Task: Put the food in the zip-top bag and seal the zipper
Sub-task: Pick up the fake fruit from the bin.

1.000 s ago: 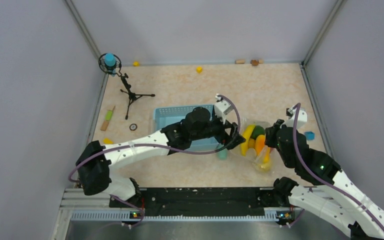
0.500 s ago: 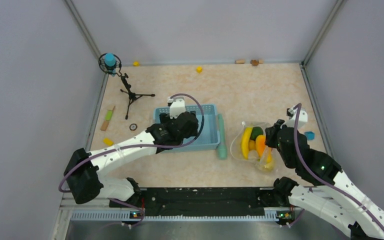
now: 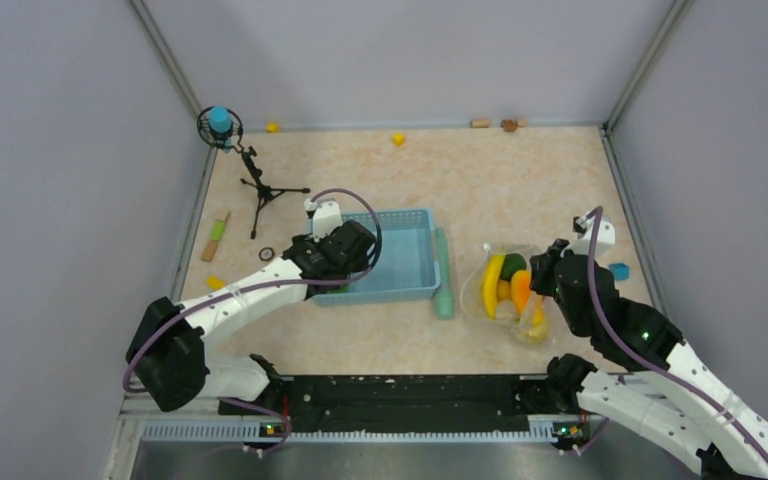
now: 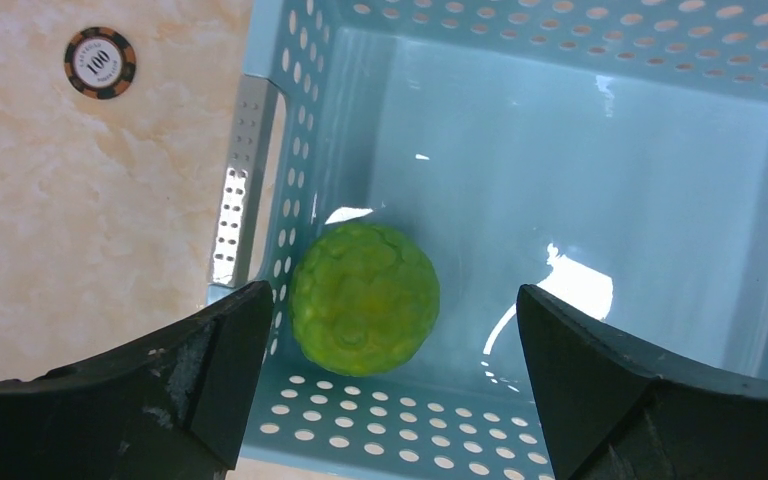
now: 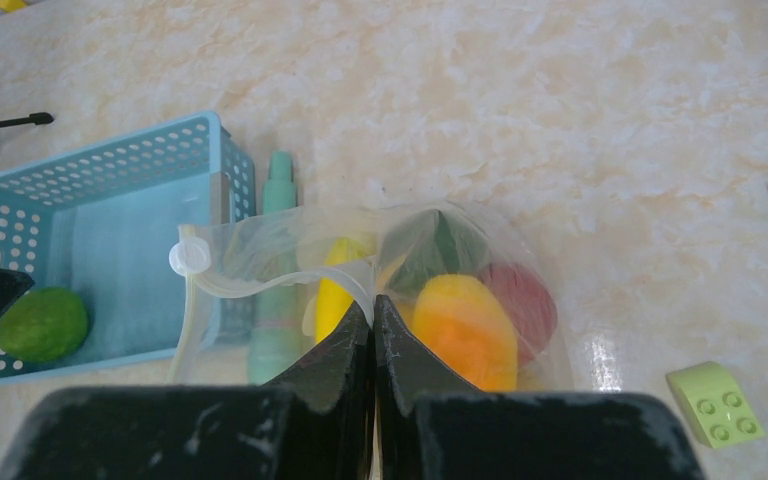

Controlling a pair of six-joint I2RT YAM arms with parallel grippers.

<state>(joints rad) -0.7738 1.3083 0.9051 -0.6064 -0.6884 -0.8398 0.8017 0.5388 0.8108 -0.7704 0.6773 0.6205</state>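
The zip-top bag point(image 3: 508, 300) lies on the table right of centre, holding several toy foods, among them a yellow banana point(image 3: 491, 281), an orange piece point(image 3: 520, 289) and a dark green piece point(image 3: 513, 264). My right gripper point(image 5: 372, 308) is shut on the bag's rim, where the zipper point(image 5: 260, 286) curves away to the left. A red piece point(image 5: 525, 300) shows inside the bag point(image 5: 460, 235). A light green bumpy fruit point(image 4: 365, 298) lies in the basket's near left corner. My left gripper point(image 4: 392, 375) is open above it, one finger on each side, not touching it.
The light-blue basket point(image 3: 405, 287) stands mid-table with a long teal stick point(image 3: 443, 280) along its right side. A poker chip point(image 4: 100, 62) lies left of the basket. A black tripod point(image 3: 260, 190) stands at the back left. A blue block point(image 3: 618, 271) and a green block point(image 5: 712, 400) lie right of the bag.
My left arm has drawn back from the bag's mouth, moving left to the basket's left end above the green fruit. The right gripper has kept its hold on the bag.
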